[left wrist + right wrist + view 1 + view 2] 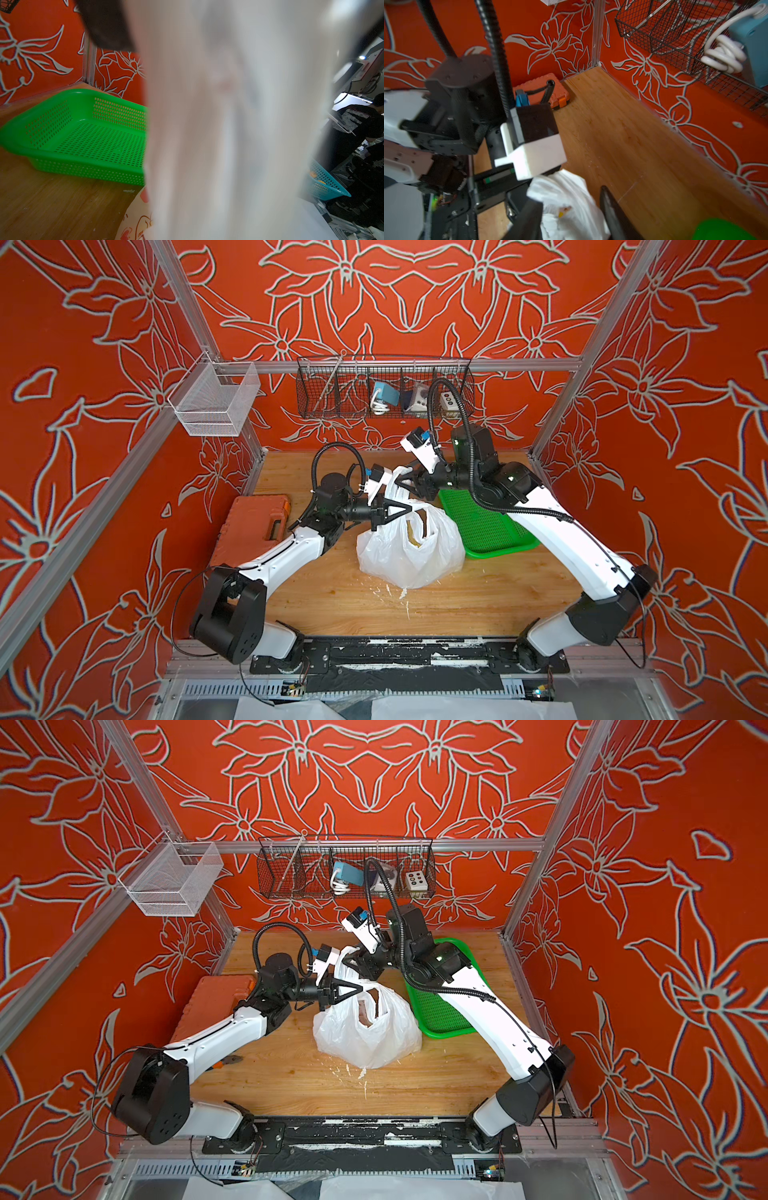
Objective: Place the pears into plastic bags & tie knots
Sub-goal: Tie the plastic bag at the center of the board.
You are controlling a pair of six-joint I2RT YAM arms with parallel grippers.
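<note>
The plastic bag (407, 560) sits plump in the middle of the table (478, 593), its mouth gaping upward in both top views. The left gripper (409, 509) reaches in from the left edge, clenched shut at the far-left rim of that mouth. From the left wrist, blurred white plastic (228, 124) fills most of the view.

Over on the far side, the right gripper (402, 480) meets a handle strip pulled up from the bag. The right wrist view shows its fingers (610, 207) standing apart with crumpled plastic (566, 199) bunched between them. Whether they truly pinch it, I cannot tell. The handles are not tied.

Something yellowish-tan shows down inside the mouth (415, 531); fruit or print, I cannot say.

Just beside the bag, toward the right edge and partly beneath the right arm, lies the green basket (486, 531), its mesh floor showing from the left wrist (83, 135). An orange case (249, 526) hugs the left edge. White scraps (401, 593) speckle the wood between the bag and the near edge. A black wire rack (386, 389) hangs on the back wall.
</note>
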